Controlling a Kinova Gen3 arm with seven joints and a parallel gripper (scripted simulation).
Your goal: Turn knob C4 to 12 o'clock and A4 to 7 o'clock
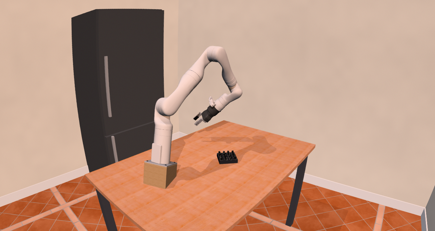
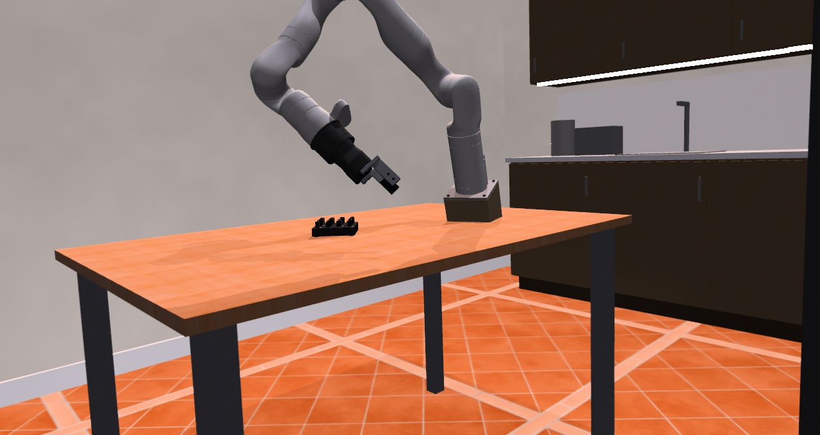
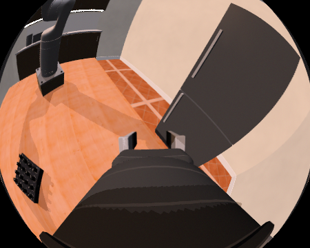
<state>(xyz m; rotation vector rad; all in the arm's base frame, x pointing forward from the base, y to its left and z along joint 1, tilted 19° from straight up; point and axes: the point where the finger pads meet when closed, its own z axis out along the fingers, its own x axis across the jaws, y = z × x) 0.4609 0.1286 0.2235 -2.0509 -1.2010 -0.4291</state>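
Observation:
The black knob box (image 1: 228,161) (image 2: 334,231) (image 3: 28,178) stands on the table (image 1: 194,199) (image 2: 240,283) (image 3: 76,145), with several black knobs standing up from its top. It is small in the top and exterior views and lies at the lower left of the wrist view. The printed names, marks, white lines and socket are too small to read, so where knobs C4 and A4 point cannot be told. My gripper (image 1: 196,121) (image 2: 395,186) (image 3: 151,137) is open and empty. It hangs in the air well above the table, slanting down toward the arm's base side, away from the box.
The arm's base stands on a wooden block (image 1: 155,175) (image 2: 473,209) (image 3: 53,86) on the table. A dark fridge (image 1: 130,71) (image 3: 238,79) stands beyond the table. Dark kitchen cabinets (image 2: 659,214) stand behind the base in the exterior view. The arm's shadow falls across the table.

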